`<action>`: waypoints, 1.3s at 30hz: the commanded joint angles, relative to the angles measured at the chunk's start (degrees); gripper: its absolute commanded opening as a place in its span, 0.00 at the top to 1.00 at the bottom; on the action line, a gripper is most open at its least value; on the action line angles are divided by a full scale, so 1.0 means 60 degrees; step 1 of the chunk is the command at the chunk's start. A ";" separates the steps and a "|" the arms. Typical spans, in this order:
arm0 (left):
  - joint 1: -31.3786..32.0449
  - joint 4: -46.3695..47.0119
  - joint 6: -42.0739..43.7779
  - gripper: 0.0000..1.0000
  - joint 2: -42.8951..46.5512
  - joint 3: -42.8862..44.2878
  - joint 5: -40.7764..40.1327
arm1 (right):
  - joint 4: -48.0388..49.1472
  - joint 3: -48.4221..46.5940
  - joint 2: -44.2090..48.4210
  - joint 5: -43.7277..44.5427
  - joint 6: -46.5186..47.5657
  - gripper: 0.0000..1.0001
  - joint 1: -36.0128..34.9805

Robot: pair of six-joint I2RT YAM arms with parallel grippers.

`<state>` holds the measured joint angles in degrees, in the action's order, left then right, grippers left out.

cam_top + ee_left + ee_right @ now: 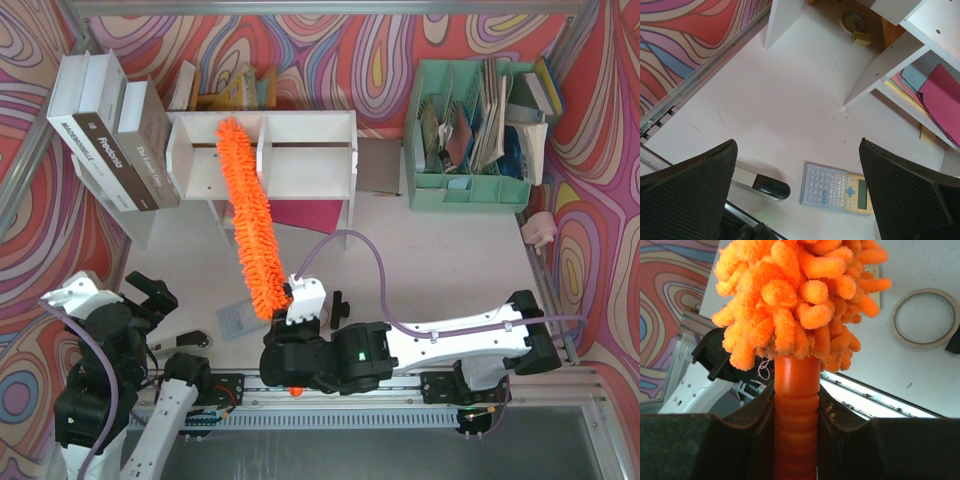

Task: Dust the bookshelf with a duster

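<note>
Swirl-patterned panels (330, 60) in red, orange, purple and blue are enclosing the counter (450, 270) on the far side and both flanks. White counter is sitting evenly lit, shadows staying soft. Grey metal frame bars (320, 8) are bordering the panels; a slotted rail (350, 415) is edging the near side.

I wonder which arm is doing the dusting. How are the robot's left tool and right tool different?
The right tool is shut on the duster; the left tool is open and empty. The right tool's duster reaches the bookshelf; the left tool hangs left of a calculator. Both have dark fingers.
</note>
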<state>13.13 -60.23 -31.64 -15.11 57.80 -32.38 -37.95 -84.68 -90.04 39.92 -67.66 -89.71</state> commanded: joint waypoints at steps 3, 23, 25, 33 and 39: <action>-0.0063 0.0121 0.0161 0.02 -0.0071 -0.0141 0.0017 | -0.1067 -0.0189 0.0598 0.2013 -0.1401 1.00 -0.0357; -0.0063 0.0135 0.0176 0.02 -0.0103 -0.0138 0.0051 | -0.0349 0.0410 0.0178 0.0512 -0.1498 1.00 0.0017; -0.0063 0.0135 0.0176 0.02 -0.0095 -0.0141 0.0050 | -0.0293 0.0408 0.0175 0.0423 -0.1425 1.00 0.0093; -0.0063 0.0139 0.0175 0.02 -0.0079 -0.0134 0.0050 | 0.0541 0.0076 0.0477 0.1001 -0.0189 1.00 0.0086; -0.0063 0.0136 0.0175 0.02 -0.0088 -0.0141 0.0036 | 0.0863 0.0157 0.0570 0.1016 0.0133 1.00 0.0084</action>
<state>13.13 -60.23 -31.64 -15.11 57.80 -32.36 -35.97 -82.52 -88.55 41.50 -69.21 -89.54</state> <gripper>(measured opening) 0.984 0.336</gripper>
